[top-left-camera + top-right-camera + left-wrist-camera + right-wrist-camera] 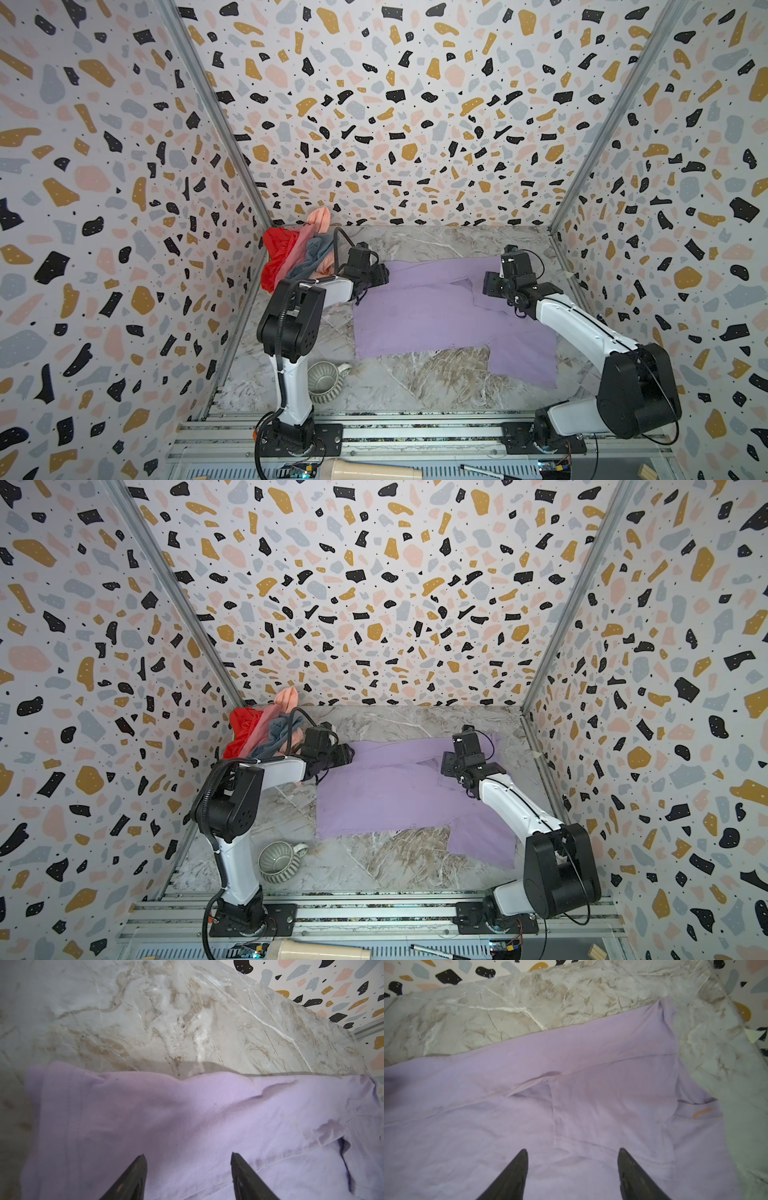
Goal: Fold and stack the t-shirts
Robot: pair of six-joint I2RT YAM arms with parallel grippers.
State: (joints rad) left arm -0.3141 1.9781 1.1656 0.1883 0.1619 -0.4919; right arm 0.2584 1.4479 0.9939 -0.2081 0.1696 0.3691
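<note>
A lilac t-shirt (424,316) (386,796) lies spread on the marble table, with one sleeve folded inward (602,1105) at its far right. My left gripper (380,276) (187,1157) hovers over the shirt's far left part, open, with only cloth below its fingers. Above the folded sleeve my right gripper (488,286) (573,1150) also stands open and holds nothing. In the back left corner the other t-shirts are heaped: red (278,253), dusty pink (301,245), grey-blue (318,249) and peach (320,220).
A ribbed grey-green mug (324,380) (278,860) stands near the front left, beside the left arm's base. Patterned walls close in three sides. A cream cylinder (374,471) and a pen (486,471) lie beyond the front aluminium rail (415,432).
</note>
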